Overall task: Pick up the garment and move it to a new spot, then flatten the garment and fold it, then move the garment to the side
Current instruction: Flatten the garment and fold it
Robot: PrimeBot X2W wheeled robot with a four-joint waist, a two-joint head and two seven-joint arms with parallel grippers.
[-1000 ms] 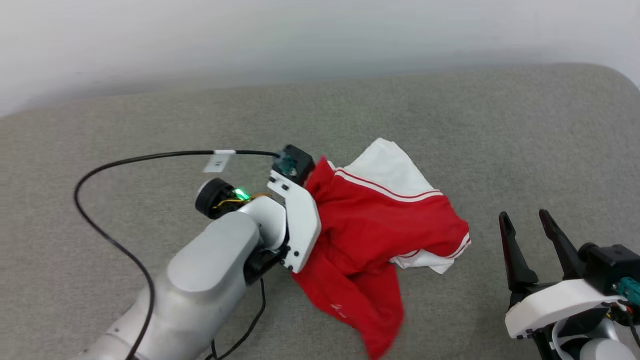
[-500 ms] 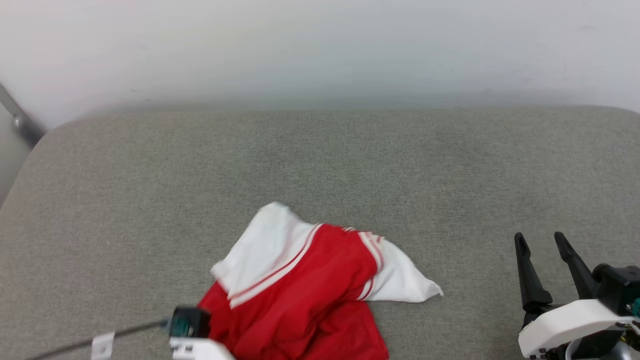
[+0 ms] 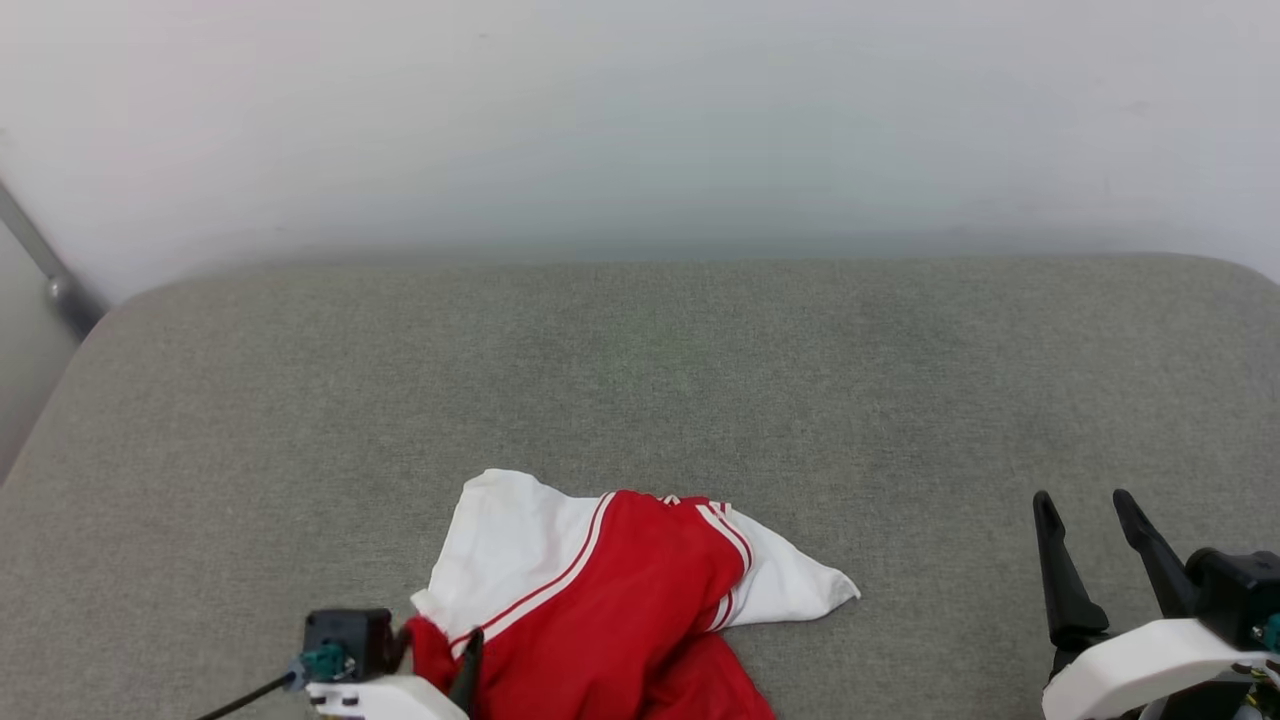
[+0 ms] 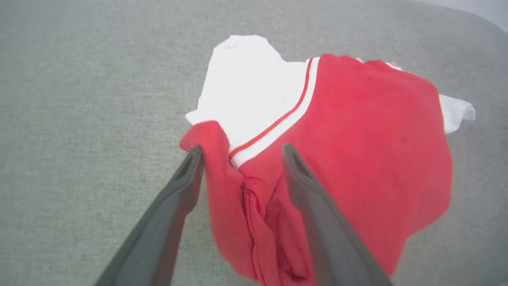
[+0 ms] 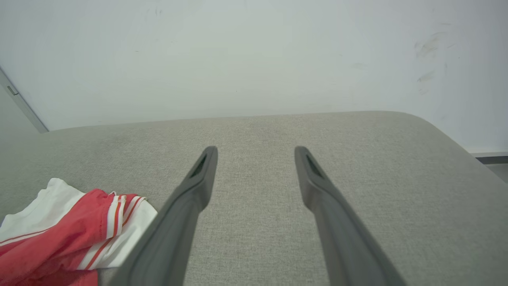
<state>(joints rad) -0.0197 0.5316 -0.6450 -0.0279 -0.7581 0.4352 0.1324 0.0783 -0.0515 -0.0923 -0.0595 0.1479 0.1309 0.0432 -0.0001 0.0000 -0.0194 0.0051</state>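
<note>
The garment, a red shirt with white sleeves trimmed in red stripes, lies crumpled in a heap on the grey cushion, close to its near edge and left of the middle. One white sleeve spreads toward the far left of the heap. The other runs out to a point on the right, toward the cushion's right edge. In the left wrist view the left claw stands with its two dark fingers wide apart over the near left part of the garment. A rumpled fold of red cloth lies between them, and the left finger touches the red edge beside the striped seam. Neither finger pinches the fabric, and whether the other finger touches it cannot be told. The right claw hangs near the cushion's near right corner, well apart from the garment, its fingers spread with nothing between them. In the right wrist view those fingers point across bare grey fabric toward the far edge and the pale wall, and the garment sits off to their left.
</note>
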